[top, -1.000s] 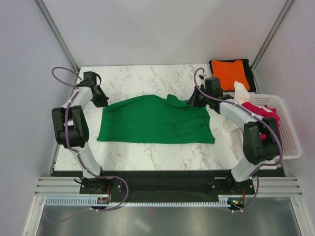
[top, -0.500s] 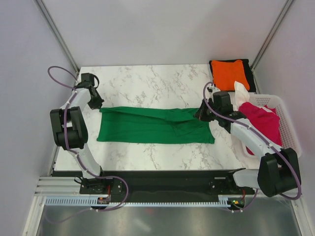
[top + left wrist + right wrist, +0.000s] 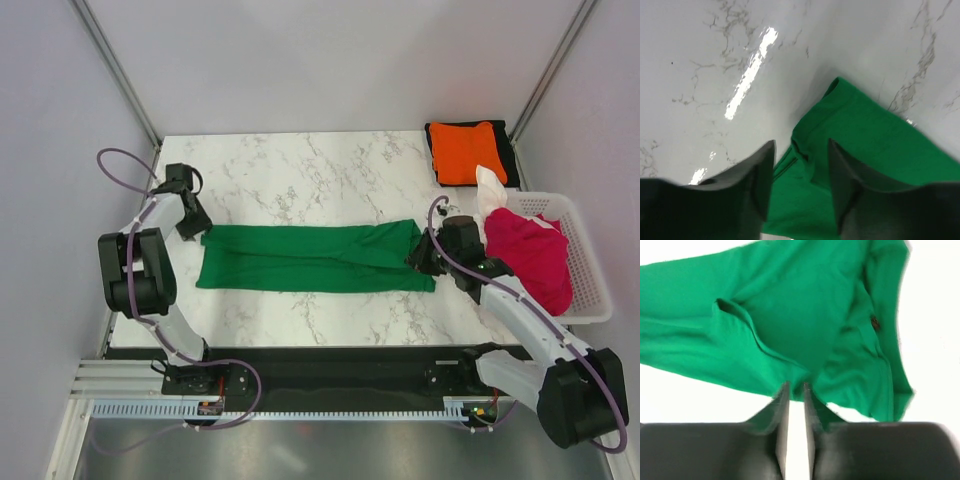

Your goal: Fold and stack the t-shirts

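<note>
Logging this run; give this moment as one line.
green shirt: folded to a long band | left gripper: open at its left end | right gripper: opening at its right end

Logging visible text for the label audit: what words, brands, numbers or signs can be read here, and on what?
No text can be read in any view.
Small dark tag on the green t-shirt: too blurred to read.
Small coloured marks on the front rail: too small to read.
</note>
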Robot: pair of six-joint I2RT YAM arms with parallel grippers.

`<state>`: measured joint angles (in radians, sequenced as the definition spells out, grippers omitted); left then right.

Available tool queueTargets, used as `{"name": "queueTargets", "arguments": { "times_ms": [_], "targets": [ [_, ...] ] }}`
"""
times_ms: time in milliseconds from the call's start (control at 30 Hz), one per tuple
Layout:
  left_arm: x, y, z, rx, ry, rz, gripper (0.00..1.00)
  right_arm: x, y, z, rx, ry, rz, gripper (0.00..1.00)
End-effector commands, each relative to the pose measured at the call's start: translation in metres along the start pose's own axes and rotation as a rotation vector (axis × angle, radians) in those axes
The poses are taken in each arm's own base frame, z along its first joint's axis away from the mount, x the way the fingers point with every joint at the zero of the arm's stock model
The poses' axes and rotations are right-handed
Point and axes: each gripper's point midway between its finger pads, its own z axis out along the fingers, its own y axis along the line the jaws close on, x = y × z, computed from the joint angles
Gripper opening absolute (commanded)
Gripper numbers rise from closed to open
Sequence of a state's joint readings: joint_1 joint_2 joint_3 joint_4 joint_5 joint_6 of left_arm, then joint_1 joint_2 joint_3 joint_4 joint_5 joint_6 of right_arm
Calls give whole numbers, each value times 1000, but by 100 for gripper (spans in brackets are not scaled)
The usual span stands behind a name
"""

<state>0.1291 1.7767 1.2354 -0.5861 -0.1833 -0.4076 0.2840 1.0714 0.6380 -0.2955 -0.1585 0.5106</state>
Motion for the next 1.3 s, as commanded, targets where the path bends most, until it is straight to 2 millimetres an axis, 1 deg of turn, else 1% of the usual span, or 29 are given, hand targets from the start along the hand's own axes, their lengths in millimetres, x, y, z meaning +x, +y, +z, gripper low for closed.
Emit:
{"name": "queueTargets", "arguments": {
  "times_ms": [0, 33, 67, 100, 133, 200, 267, 367, 400, 467, 500, 567, 600, 633, 667, 700, 733, 767, 800, 867, 900, 967, 1000, 1033, 1067, 1100, 1167, 1200, 1267],
  "targets": [
    [-11, 9, -20, 9, -92, -57, 56, 5, -12, -11, 57, -38, 51, 28],
    [-7, 11, -26, 16, -109, -76, 69, 7, -15, -15, 68, -46, 63, 53],
    [-7, 14, -28, 15, -117, -88, 86, 8, -17, -17, 75, -55, 70, 62],
    [-6, 18, -30, 14, -124, -102, 92, 7, -18, -19, 82, -65, 77, 69],
    [-4, 20, -31, 11, -125, -111, 94, 5, -18, -22, 87, -78, 77, 76],
    [-6, 20, -36, 20, -135, -110, 94, 1, -15, -24, 77, -91, 81, 77],
    [-8, 17, -39, 44, -138, -95, 92, -6, -4, -23, 40, -83, 82, 77],
    [-11, 5, -49, 96, -153, -62, 89, -12, 11, -13, -4, -48, 93, 75],
    [-7, -7, -53, 120, -156, -31, 89, -13, 15, -9, -8, -36, 110, 75],
    [-2, -25, -57, 161, -151, 40, 89, -8, 24, 7, -23, 36, 129, 75],
    [8, -43, -58, 192, -134, 113, 89, -3, 26, 21, -13, 91, 165, 75],
    [27, -69, -60, 237, -96, 194, 89, 3, 31, 34, -14, 138, 194, 75],
    [40, -72, -54, 231, -41, 216, 89, 1, 36, 40, -21, 151, 205, 76],
    [47, -79, -52, 254, -5, 227, 89, 10, 33, 52, 7, 197, 239, 76],
    [54, -83, -50, 264, 24, 241, 89, 13, 33, 58, 14, 216, 251, 77],
    [62, -83, -47, 263, 67, 256, 88, 11, 39, 63, -6, 233, 263, 78],
    [66, -86, -40, 255, 99, 270, 86, 20, 37, 77, 2, 277, 284, 80],
    [71, -87, -38, 249, 118, 287, 86, 23, 37, 84, -4, 306, 292, 80],
    [74, -87, -36, 238, 143, 315, 86, 27, 40, 98, -16, 357, 299, 80],
    [94, -87, -24, 234, 242, 342, 86, 28, 39, 113, -12, 390, 300, 80],
    [97, -88, -22, 233, 265, 356, 86, 24, 38, 128, -2, 402, 308, 80],
    [113, -80, -17, 199, 330, 364, 83, 20, 34, 142, 17, 420, 317, 80],
    [122, -77, -18, 197, 356, 358, 82, 11, 32, 158, 27, 424, 325, 80],
    [127, -79, -22, 218, 374, 350, 82, 5, 32, 166, 31, 426, 330, 80],
    [130, -80, -28, 239, 381, 353, 82, -1, 32, 176, 34, 426, 334, 80],
    [137, -83, -35, 276, 408, 347, 82, -11, 36, 196, 31, 435, 333, 80],
    [143, -83, -46, 296, 446, 343, 82, -23, 43, 218, 9, 446, 334, 80],
    [145, -85, -54, 319, 452, 326, 82, -38, 51, 243, -19, 433, 339, 80],
    [157, -98, -69, 421, 517, 295, 82, -51, 60, 264, -55, 431, 368, 80]
  ]
}}
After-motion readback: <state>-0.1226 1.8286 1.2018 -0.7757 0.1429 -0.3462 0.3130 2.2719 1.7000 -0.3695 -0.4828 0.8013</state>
